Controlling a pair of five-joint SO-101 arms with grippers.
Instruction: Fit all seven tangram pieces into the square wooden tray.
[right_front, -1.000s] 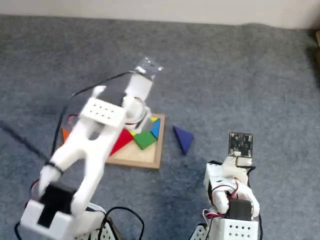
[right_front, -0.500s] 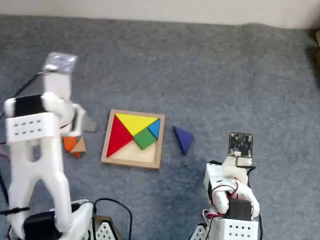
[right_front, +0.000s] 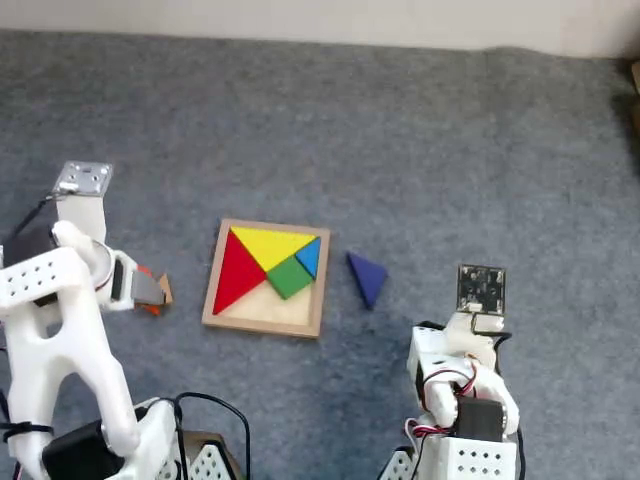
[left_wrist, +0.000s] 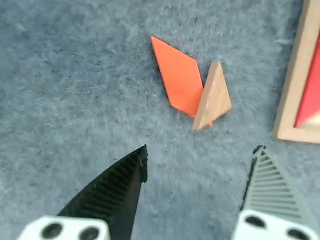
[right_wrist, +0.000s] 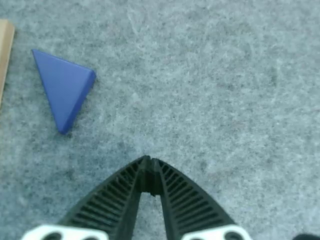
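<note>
Left gripper (left_wrist: 201, 148) wide open, empty; just beyond its jaws a pale wooden triangle (left_wrist: 214, 97) overlaps an orange parallelogram (left_wrist: 177, 75). Closing there could snag 2 pieces at once. Right gripper (right_wrist: 149, 159) shut, empty, short of a blue triangle (right_wrist: 62, 87).

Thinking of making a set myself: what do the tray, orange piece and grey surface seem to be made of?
Tray: pale bare wood, matte rim. Orange piece: likely painted wood, flat matte colour; grain hidden. Grey surface: felt or low carpet, visibly fuzzy fibres.
</note>
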